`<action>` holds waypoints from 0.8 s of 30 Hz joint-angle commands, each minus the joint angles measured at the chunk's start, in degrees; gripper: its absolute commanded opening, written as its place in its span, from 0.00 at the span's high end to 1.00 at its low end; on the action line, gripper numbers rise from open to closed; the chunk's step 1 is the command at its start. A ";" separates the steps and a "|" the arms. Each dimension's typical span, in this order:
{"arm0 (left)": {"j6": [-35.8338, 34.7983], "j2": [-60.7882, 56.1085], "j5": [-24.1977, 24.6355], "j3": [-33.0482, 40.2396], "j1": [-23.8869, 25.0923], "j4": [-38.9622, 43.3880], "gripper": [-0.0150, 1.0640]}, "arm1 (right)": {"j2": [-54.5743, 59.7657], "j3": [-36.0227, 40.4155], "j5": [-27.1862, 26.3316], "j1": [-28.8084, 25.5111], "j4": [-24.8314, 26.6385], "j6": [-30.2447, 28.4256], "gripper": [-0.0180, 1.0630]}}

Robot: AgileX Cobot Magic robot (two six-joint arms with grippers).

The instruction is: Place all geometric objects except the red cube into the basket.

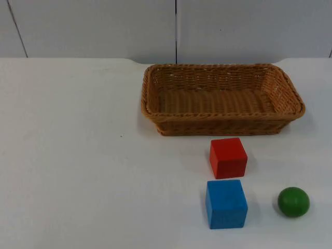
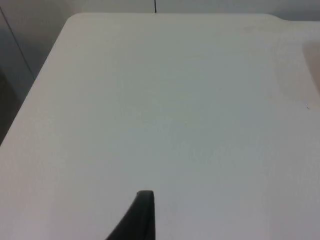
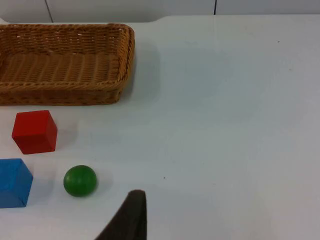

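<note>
Sitting near the partition wall [image 1: 104,26], the wicker basket [image 1: 222,98] holds nothing. Just in front of it on the white tabletop [image 1: 78,155] lies the red cube [image 1: 228,157], then the blue cube [image 1: 226,203], with the green ball [image 1: 293,202] beside that. Each hand, left [image 2: 142,215] and right [image 3: 131,217], waits above the tabletop; whether either is open I cannot tell.

Surface: bare white table top [image 2: 165,105], nothing resting on it.
Far edge: rounded table corner, grey partition wall [image 2: 100,5] behind with a dark vertical seam.
Side: table edge falls away to a dark gap.
Left gripper: one black fingertip [image 2: 141,215] above the table, touching nothing.
</note>
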 commanded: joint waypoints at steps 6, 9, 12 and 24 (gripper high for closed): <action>0.16 7.38 -1.83 -3.72 -0.04 -3.10 0.01 | 8.09 -4.07 -2.50 -0.38 0.20 -0.06 0.01; 0.16 12.04 -3.21 -4.67 -0.04 -3.70 0.01 | 12.90 -5.74 -4.34 -0.38 0.20 -0.06 0.01; 0.16 19.58 -4.89 -6.28 -0.04 -3.70 0.01 | 20.24 -7.00 -7.47 -0.38 0.20 -0.06 0.01; 0.16 41.96 -11.28 -7.89 -0.04 -3.70 0.01 | 43.62 -7.21 -14.63 -0.38 0.31 -0.06 0.01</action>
